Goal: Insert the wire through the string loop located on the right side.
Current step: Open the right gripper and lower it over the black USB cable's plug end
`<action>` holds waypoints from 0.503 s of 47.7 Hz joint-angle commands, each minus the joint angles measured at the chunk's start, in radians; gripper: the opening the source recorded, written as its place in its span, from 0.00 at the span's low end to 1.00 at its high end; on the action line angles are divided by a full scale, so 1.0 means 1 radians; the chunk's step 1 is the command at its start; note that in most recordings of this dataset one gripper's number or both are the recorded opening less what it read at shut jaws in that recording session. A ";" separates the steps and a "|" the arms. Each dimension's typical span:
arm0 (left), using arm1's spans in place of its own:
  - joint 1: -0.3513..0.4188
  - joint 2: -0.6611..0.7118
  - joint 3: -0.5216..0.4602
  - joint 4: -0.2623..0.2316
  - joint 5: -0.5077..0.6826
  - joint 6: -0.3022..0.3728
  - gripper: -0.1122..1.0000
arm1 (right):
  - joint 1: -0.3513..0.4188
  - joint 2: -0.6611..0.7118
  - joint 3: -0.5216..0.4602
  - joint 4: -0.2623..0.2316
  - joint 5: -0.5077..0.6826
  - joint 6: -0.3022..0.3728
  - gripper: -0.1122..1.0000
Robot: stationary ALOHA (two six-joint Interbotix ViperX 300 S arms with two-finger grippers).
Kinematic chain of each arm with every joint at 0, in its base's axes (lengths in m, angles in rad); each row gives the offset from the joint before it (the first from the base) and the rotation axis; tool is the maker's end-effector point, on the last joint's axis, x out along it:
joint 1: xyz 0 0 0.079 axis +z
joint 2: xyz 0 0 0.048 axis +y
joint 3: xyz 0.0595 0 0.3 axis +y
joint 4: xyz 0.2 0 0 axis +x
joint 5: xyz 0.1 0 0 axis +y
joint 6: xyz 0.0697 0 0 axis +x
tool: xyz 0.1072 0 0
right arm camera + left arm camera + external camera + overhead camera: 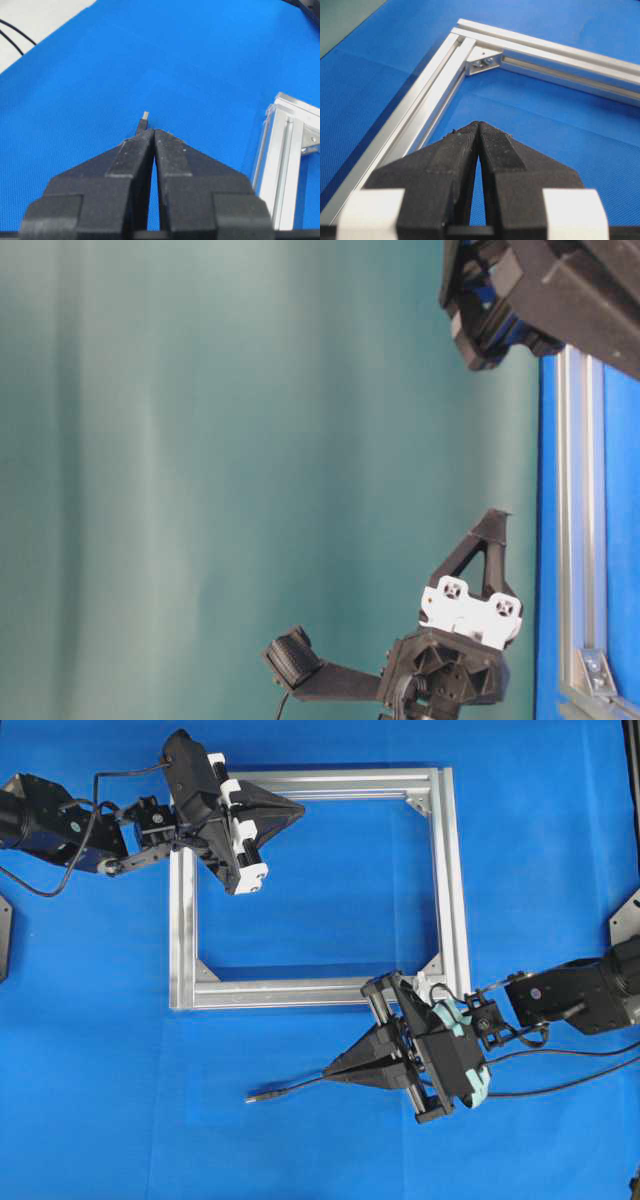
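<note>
The wire (287, 1089) is a thin black cable with a silvery tip (254, 1098). It sticks out leftward from my right gripper (326, 1075), which is shut on it in front of the aluminium frame (451, 870). In the right wrist view the wire (144, 121) pokes out just past the right gripper (153, 131), above the blue mat. My left gripper (302, 812) is shut on nothing over the frame's far left corner. The left gripper (479, 125) hangs above the mat inside the frame. The string loop is too small to make out.
The square frame lies flat on the blue mat (330, 890), with metal corner brackets (484, 56). A frame corner (286, 145) sits to the right of the right gripper. Black cables (570, 1070) trail off to the right. The left gripper (493, 520) hovers off the frame bar (578, 490).
</note>
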 commanded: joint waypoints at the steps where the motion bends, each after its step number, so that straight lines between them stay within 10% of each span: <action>1: 0.000 -0.043 -0.015 0.020 0.014 0.008 0.10 | 0.011 -0.037 -0.014 0.002 -0.005 0.002 0.10; 24: 0.003 -0.046 -0.014 0.020 0.025 0.012 0.10 | 0.031 -0.043 -0.031 0.000 0.061 0.058 0.05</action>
